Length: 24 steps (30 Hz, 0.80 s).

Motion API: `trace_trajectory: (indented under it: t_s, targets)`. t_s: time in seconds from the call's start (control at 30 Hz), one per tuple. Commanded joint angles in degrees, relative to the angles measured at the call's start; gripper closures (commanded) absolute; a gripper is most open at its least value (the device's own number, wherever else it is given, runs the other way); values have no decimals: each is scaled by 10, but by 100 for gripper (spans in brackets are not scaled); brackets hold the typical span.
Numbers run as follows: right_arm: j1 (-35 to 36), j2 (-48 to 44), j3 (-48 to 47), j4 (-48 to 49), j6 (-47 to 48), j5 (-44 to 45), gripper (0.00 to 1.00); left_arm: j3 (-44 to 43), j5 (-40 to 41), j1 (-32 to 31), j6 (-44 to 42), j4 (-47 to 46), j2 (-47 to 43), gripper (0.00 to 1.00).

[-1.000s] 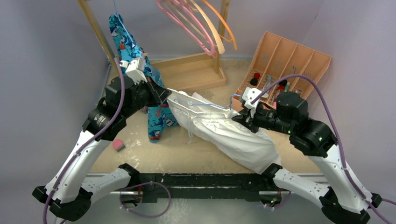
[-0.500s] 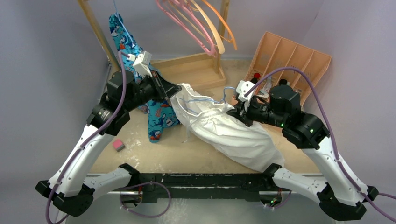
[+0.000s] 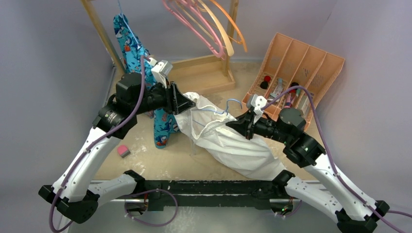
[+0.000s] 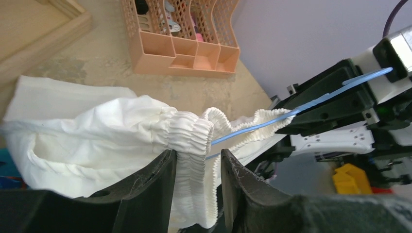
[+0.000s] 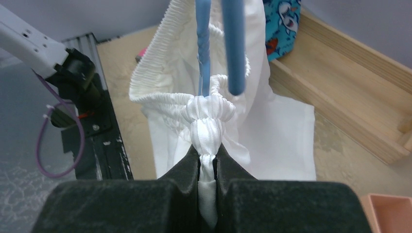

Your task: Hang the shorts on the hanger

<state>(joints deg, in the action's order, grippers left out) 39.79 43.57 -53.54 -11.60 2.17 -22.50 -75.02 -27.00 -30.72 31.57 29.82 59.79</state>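
Overhead and wrist views of 2 arms handling the shorts over the table so the hanger can sit inside the waistband. The left gripper is open around a bunch of gathered elastic; in its wrist view the ruffled band fills the gap between the 2 dark fingers. The right gripper pinches another part of the same waistband, its jaws pressed together with only a thin fold of white cloth between them. The opening of the band stands apart, which is probably why the light-blue wire of the hanger can run through it: the left wrist view shows a blue arm passing across the elastic toward the right gripper, and the right wrist view shows 2 blue strands rising just above the pinched fold. Whether the right claw also traps the hanger wire cannot be told. The legs of the shorts trail down toward the near right of the table, so most of the cloth rests on the surface rather than hanging. Behind the left arm hangs a blue shark-print garment; pink hangers hang on the wooden rack, and an orange divided tray stands at the far right
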Motion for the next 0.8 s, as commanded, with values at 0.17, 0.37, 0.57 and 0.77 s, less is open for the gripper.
trace_trajectory:
  t_s: [0.17, 0.37, 0.57, 0.77]
  targets:
    - [1, -77, 90, 207, -105, -56, 100, -110, -34, 1, -310, 136, -14, 65]
    - [1, -109, 87, 198, -92, -92, 100, -141, -39, 1, -464, 200, -30, 66]
    - [1, -122, 71, 170, -61, -134, 100, -158, -63, 1, -693, 342, -34, 49]
    - [1, -124, 42, 135, -27, -161, 100, -169, -20, 1, -746, 395, -40, 48]
